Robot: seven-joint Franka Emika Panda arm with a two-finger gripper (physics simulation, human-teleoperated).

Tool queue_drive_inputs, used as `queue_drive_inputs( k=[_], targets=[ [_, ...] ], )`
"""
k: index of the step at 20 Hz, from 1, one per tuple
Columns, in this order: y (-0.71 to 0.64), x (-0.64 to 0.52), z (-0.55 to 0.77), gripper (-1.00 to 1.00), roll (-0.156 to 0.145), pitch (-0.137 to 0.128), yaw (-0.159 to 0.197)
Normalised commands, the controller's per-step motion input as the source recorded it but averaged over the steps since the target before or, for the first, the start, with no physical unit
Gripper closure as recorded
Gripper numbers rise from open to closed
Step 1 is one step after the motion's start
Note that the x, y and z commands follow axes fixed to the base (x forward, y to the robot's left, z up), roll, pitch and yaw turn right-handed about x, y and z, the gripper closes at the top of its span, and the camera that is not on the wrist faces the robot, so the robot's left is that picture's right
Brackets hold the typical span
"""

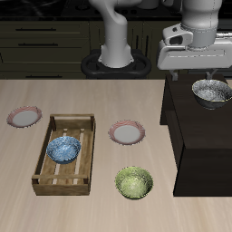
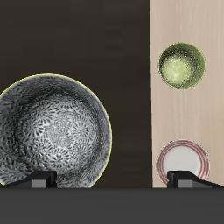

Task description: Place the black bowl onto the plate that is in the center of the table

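The black bowl (image 1: 211,91), dark outside with a speckled silvery inside, stands on the dark raised cabinet (image 1: 201,136). My gripper (image 1: 214,76) hangs just above it, open and empty. In the wrist view the bowl (image 2: 52,131) lies below the gripper (image 2: 112,180), closer to one fingertip (image 2: 39,180) than the other, and the jaws stand wide apart. The plate in the center of the table (image 1: 127,133) is white with a pink rim and empty. It also shows in the wrist view (image 2: 182,162), on the beige table (image 2: 210,105) beside the cabinet edge.
A green bowl (image 1: 134,182) (image 2: 181,65) sits near the table's front edge, close to the center plate. A wooden tray (image 1: 54,177) holds a blue patterned bowl (image 1: 63,148). A second pink-rimmed plate (image 1: 24,116) lies beyond the tray, far from the cabinet.
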Motion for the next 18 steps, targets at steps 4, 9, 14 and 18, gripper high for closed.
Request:
queue_drive_inputs(
  k=[4, 9, 14, 18],
  targets=[
    [0.03, 0.01, -0.22, -1.00, 0.014, 0.037, -0.003],
    [0.00, -0.08, -0.27, -1.00, 0.024, 0.032, 0.010],
    [0.08, -0.15, -0.26, -1.00, 0.046, 0.022, 0.031],
    [0.12, -0.27, -0.29, -1.00, 0.059, 0.028, 0.042]
  ],
)
